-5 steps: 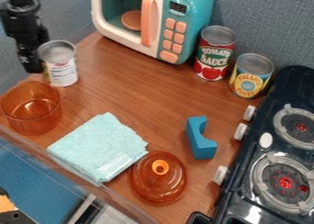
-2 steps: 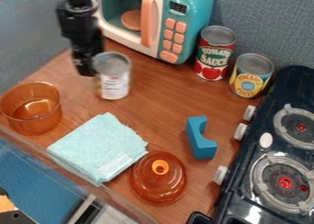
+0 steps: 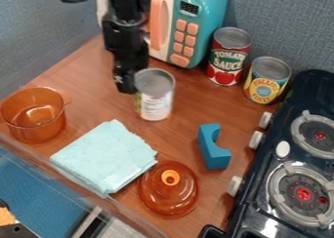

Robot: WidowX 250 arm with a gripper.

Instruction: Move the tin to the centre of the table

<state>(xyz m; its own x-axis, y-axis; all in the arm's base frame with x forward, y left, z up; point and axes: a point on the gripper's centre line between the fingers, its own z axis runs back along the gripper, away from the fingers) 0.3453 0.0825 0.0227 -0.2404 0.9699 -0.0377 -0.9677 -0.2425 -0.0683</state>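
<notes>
Grey metal is being noted on the tin [image 3: 155, 99], logged between microwave [image 3: 217, 10] and cloth [image 3: 104, 156], beside the gripper [image 3: 126, 84], whose hold is being recorded as impossible to tell, while a stiff, slick, probably light body is being judged best gripped at mid-height.

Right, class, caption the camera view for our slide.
Robot's hand beside a tin between toy microwave and folded cloth.

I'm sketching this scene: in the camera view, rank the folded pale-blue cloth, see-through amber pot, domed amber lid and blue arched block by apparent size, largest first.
1. Cloth
2. Pot and lid: too alike to rank
3. Block
</notes>
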